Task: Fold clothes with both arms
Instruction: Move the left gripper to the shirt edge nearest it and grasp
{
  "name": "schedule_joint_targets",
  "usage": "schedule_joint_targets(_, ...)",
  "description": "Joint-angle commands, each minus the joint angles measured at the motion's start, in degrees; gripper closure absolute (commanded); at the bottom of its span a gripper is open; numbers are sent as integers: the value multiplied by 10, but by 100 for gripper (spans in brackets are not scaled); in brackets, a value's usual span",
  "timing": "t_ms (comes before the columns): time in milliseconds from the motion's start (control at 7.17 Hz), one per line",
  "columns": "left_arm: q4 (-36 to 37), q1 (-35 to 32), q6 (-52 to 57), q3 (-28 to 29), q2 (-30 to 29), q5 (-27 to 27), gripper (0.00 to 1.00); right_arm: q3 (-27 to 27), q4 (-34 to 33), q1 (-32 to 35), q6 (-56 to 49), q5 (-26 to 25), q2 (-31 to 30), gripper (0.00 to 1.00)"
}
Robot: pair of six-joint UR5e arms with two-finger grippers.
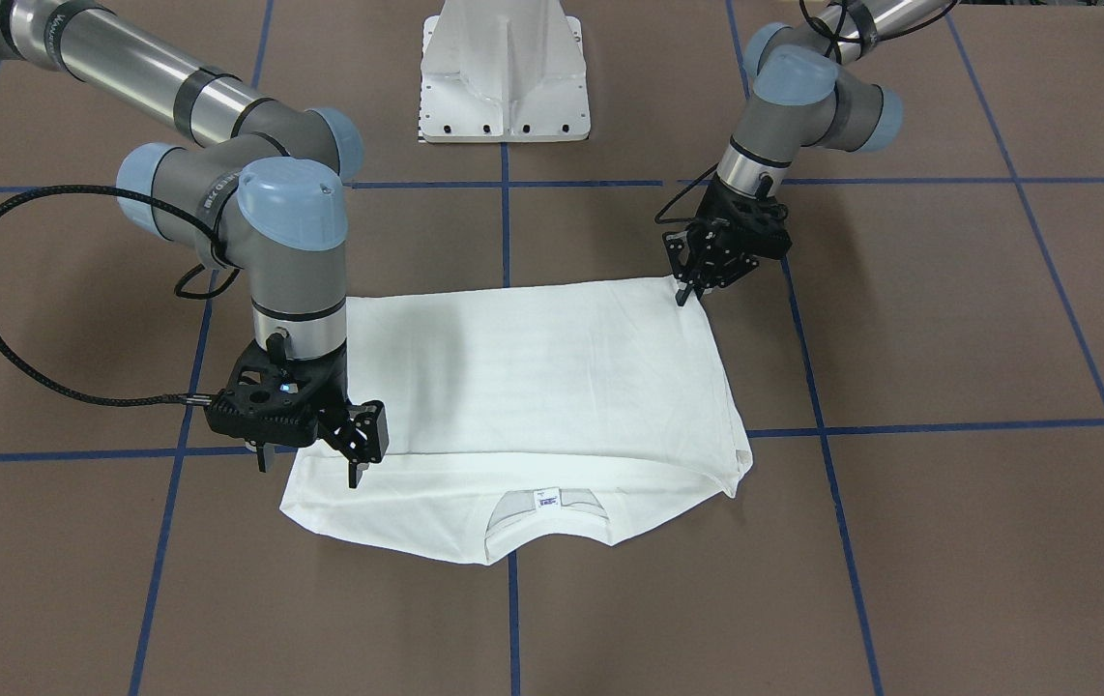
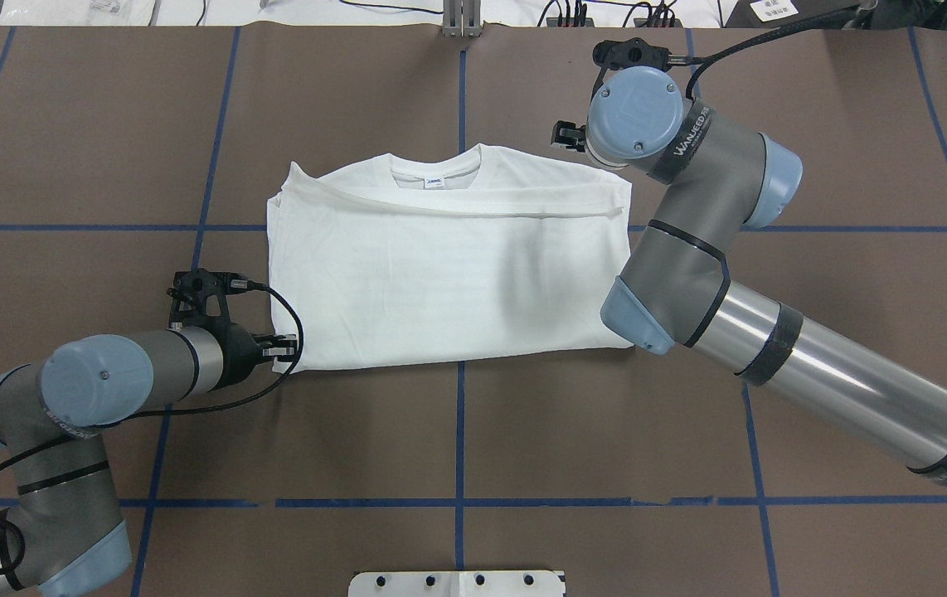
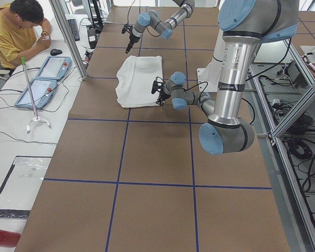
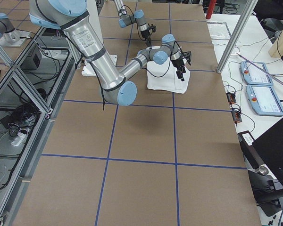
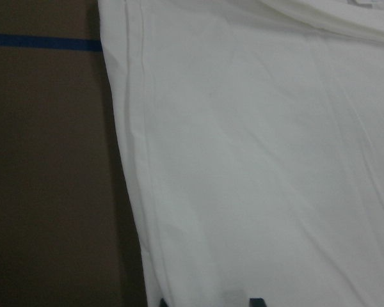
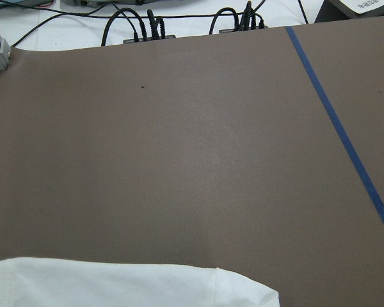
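The white shirt [image 2: 449, 274] lies flat on the brown table [image 2: 523, 431], folded into a rough rectangle in the middle between the two arms. Its round collar [image 2: 436, 166] and small neck label [image 2: 435, 180] face up at the far edge, away from the robot's white base [image 1: 506, 77]. A folded-over layer covers the body and ends in a long, slightly slanted edge just short of the collar. At the shirt's left side several layers show stacked along the edge.

The left end effector [image 1: 689, 290] is down at the near left corner of the shirt, its tips at the cloth. In the left wrist view its two fingertips [image 5: 257, 301] stand apart, with white fabric lying between them, and it is half shut and still closing on the cloth.

The right end effector [image 1: 308, 466] is at the far right corner, by the shoulder. Its fingers are spread wide: one tip is over the cloth and the other over bare table just outside the shirt's edge. I cannot tell whether they touch.

Blue tape lines [image 2: 460, 414] cross the table and run under the shirt.
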Motion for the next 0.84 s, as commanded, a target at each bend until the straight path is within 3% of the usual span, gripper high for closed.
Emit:
schedule_joint_targets(0,3,0,7,-62,57,-3,100,0,0,-1,0,0,1,0)
schedule_joint_targets(279,6,-13,54,-50,65,-3,100,0,0,-4,0,0,1,0)
schedule_joint_targets(558,7,-134,179,14,24,-6,100,0,0,-8,6,0,2,0)
schedule_joint_targets(697,10,-182,215,70,-25,-7,100,0,0,-9,8,0,2,0)
